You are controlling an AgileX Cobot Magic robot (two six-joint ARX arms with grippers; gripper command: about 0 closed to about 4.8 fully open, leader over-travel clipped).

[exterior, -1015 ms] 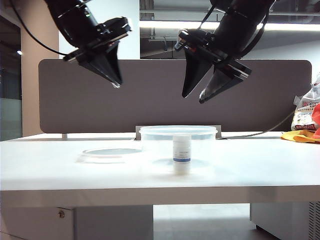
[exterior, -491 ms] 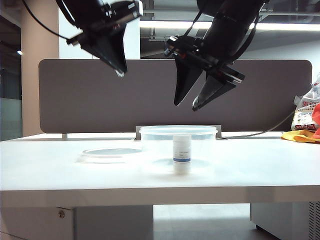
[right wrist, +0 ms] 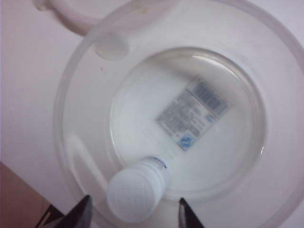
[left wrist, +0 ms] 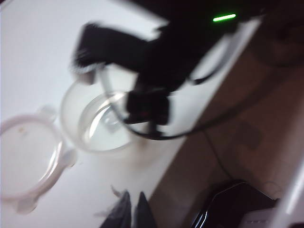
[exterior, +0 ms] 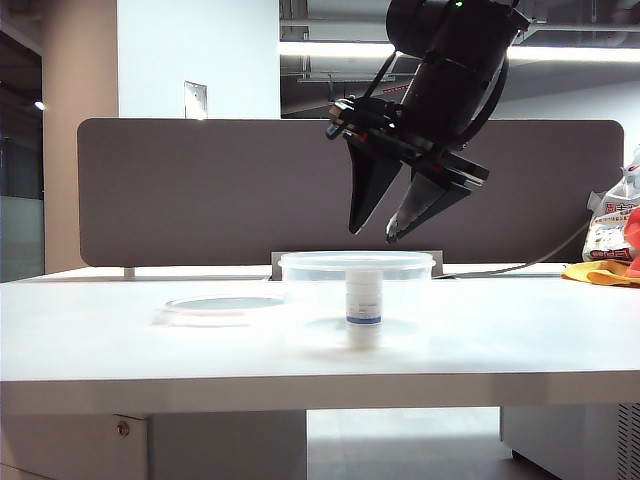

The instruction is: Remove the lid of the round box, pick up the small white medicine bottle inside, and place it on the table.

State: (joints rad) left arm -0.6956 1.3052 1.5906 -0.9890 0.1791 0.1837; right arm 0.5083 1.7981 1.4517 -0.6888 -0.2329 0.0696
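Since a second ago your left gripper (left wrist: 132,211) has left the exterior view, jaws together and empty, while your right gripper (exterior: 373,234) has come lower over the box. Nearest you on the table (exterior: 300,355) stands the small white medicine bottle (exterior: 363,300), upright inside the round box (exterior: 300,285), with the lid (exterior: 223,305) flat beside the box. Above them, before the partition panel (exterior: 180,190), your right gripper hangs with jaws spread, holding nothing.
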